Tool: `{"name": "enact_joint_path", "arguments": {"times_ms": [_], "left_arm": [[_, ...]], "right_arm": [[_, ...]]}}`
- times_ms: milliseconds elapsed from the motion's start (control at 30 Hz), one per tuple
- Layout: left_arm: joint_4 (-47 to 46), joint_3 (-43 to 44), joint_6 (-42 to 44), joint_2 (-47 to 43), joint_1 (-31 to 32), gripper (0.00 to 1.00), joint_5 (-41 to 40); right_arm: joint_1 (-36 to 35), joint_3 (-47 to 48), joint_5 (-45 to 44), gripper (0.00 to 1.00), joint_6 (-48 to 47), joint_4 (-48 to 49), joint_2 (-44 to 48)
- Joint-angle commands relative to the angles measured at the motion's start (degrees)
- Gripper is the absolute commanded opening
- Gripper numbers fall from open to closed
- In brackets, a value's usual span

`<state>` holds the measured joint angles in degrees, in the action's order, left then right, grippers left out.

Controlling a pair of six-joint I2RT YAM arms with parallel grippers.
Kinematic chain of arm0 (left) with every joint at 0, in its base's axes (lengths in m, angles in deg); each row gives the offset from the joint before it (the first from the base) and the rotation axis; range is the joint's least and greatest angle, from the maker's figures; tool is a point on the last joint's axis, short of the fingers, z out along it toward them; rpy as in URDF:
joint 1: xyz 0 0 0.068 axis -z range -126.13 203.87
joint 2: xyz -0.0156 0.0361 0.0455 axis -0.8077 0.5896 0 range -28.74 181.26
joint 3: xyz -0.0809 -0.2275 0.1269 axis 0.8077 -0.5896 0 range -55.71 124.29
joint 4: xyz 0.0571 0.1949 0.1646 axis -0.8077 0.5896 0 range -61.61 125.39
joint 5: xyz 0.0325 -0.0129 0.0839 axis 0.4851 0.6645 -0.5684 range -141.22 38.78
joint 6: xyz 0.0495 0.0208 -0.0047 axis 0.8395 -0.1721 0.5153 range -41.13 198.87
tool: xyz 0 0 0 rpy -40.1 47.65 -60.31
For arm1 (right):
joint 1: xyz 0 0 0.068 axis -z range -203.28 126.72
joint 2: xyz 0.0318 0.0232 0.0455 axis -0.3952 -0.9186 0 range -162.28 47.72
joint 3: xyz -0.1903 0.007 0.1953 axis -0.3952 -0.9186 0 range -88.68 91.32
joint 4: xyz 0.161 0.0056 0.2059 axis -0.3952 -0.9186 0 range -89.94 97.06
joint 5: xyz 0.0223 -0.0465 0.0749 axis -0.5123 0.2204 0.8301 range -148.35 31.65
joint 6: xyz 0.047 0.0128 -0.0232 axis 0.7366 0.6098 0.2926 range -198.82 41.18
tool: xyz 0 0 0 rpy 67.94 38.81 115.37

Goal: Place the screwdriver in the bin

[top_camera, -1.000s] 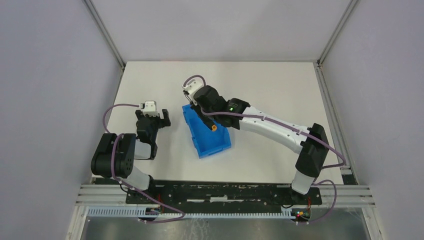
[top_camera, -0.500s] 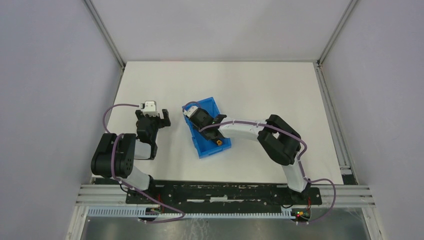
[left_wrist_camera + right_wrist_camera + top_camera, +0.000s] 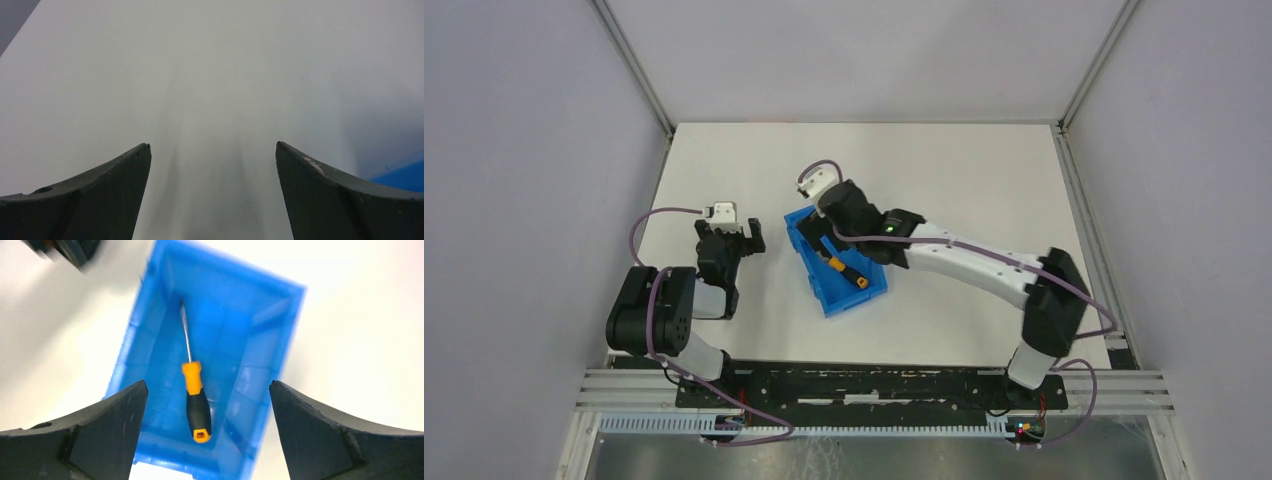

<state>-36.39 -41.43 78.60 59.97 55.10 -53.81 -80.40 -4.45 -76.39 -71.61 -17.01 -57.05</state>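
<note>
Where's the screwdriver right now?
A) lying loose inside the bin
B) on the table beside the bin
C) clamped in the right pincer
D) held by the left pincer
A: the right wrist view shows the screwdriver lying flat on the floor of the bin, with the right pincer open above it and gripping nothing.

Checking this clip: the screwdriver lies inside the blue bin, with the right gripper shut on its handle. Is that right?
Not quite. The right gripper is open, its jaws spread wide and clear of the handle, as the right wrist view shows. The screwdriver does lie inside the blue bin.
</note>
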Motion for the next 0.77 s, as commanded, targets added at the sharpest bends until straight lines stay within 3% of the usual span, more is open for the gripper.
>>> {"name": "enact_joint_path", "arguments": {"times_ms": [0,200,433,567,733], "left_arm": [[-1.49,0.22,-1.21,-0.86,-0.27,1.00,0.35],[-1.45,0.22,-1.21,-0.91,-0.27,1.00,0.39],[-1.49,0.22,-1.22,-0.86,-0.27,1.00,0.39],[-1.45,0.22,-1.22,-0.86,-0.27,1.00,0.33],[-1.49,0.22,-1.22,-0.90,-0.27,1.00,0.39]], "right_arm": [[0.02,-0.85,-2.62,0.98,-1.33,1.73,16.14],[4.07,-16.47,-15.54,0.98,0.60,1.70,31.77],[11.98,-50.20,-21.07,0.98,5.71,13.27,50.83],[12.99,-63.64,-23.47,0.98,7.89,20.00,54.08],[13.10,-68.31,-23.53,0.98,9.20,23.38,53.08]]}}
